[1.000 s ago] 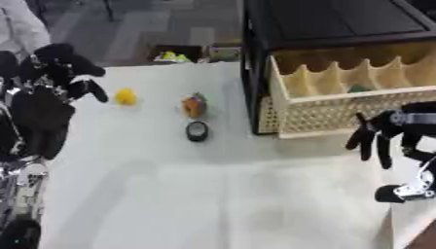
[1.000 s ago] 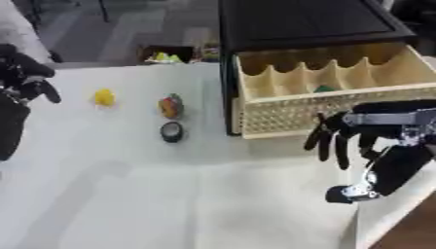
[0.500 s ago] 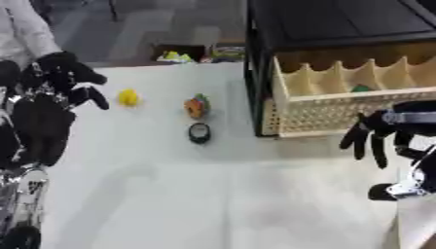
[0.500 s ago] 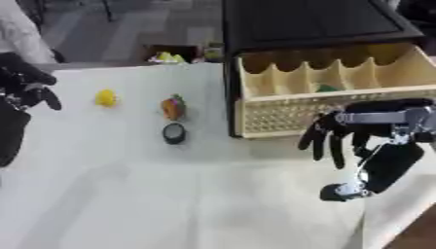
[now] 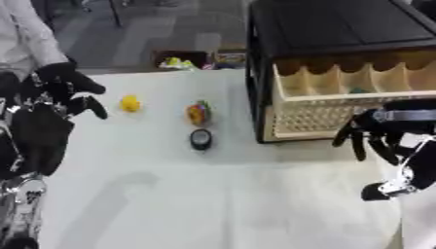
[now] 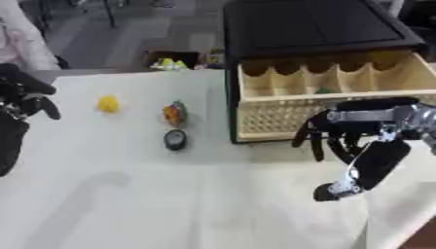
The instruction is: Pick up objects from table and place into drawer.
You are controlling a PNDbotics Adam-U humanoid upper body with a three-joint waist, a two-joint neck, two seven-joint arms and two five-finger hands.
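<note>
Three loose objects lie on the desk, left of the drawer unit: a small yellow object farthest left, a multicoloured, orange-and-green object in the middle, and a dark round disc-like object just in front of it. None has shifted over the last second; all three sit where they were, untouched and apart from both hands.

The drawer stands pulled out from the black cabinet, its partitions visible, with something small and green already in one rear compartment; possibly a previously placed item, though too small to identify.

Left hand: at the left edge of the desk, fingers curled and holding nothing, nearest the yellow object but not touching it. Across the last second it drifts only slightly; no real approach is registered.

Right hand: hangs in front of the drawer's wicker face, fingers pointing down and loosely spread, empty. It has sunk a little and stays beside the drawer front, not over the compartments.

Reading: little has changed, so no pick is under way yet. All three objects remain to be moved. The left hand looks best placed to take the yellow object first
</note>
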